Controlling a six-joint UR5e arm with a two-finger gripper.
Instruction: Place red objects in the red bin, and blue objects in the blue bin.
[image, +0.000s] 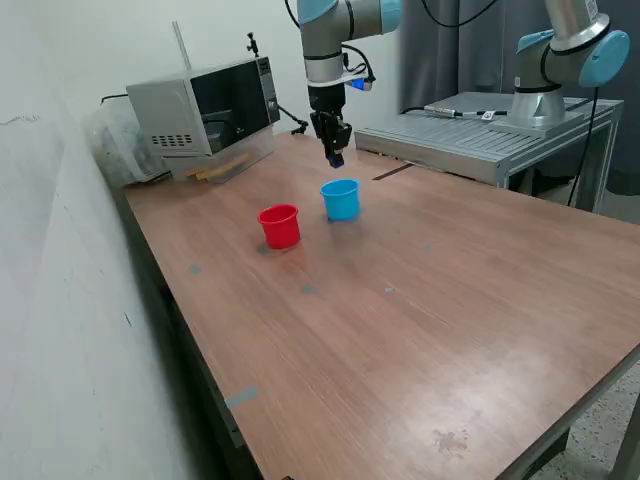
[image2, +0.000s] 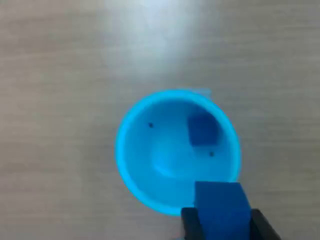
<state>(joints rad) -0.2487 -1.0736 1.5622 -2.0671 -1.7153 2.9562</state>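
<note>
- Wood-grain table (image: 430, 330) under me, pale wall on the exterior view's left, a microwave (image: 205, 115) at the back; that is the setting for my pincer (image: 335, 155), which hangs in the air above the blue bin (image: 340, 199).
- My two fingers are closed most of the way, clamped on a dark blue cube (image2: 221, 209); the wrist view shows one finger on each side of it.
- A second blue cube (image2: 202, 130) already lies inside the blue bin (image2: 177, 150), off to one side of the floor.
- The red bin (image: 279, 225) stands just beside the blue one, toward the exterior view's left. I cannot see into it from either view, and no red cubes show on the table.
- Risk one, as I judge it: the held cube sits over the bin's rim in the wrist view, not over its middle. Letting go here could bounce it off the rim and onto the table.
- Risk two: dropping from this height, the cube could strike the one inside and hop out.
- Risk three: lowering without centring first could put a finger on the rim and tip or shove the light bin, perhaps into the red one.
- A second arm (image: 560, 50) stands on a metal platform (image: 480, 135) well apart; I see no hazard from it.
</note>
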